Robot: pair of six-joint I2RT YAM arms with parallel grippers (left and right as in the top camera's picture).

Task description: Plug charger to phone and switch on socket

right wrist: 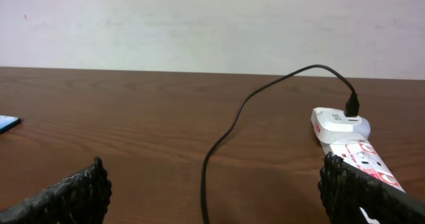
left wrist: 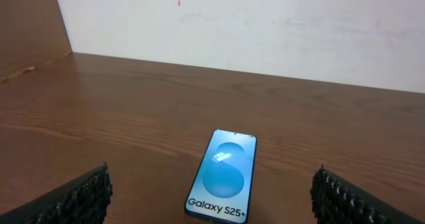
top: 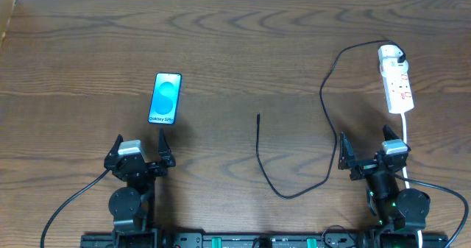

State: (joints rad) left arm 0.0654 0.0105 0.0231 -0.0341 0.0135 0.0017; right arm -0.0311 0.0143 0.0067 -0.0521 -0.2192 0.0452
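Both arms wait at the near edge of the wooden bench [top: 235,42], nothing in either grip. The left jaws stand wide open and empty, just short of the phone [top: 165,98]. It lies flat and screen-up, its blue display lit, with the "Galaxy S25+" end nearest the arm.

Toward the middle, well apart from the phone, the charger [top: 259,154] rests loose on the wood. Its small black plug tip [top: 258,116] points away from the robot. The cable loops right and back to the socket [top: 396,82], where its far end appears seated in a white adapter [right wrist: 340,122]. The right jaws, also wide open and empty, sit just in front of that strip.

The likely trouble is the tip. Thin and lying flat, it could slip from a pinch or twist out of line with the port. The phone is unanchored and may slide when pushed against. A tug on the cable could drag the light strip.

The phone's charging port cannot be seen in any view. The strip's red marks are too small to tell whether its switch is on or off. In the right wrist view, a dark finger pad [right wrist: 372,194] cuts off the strip's near end.
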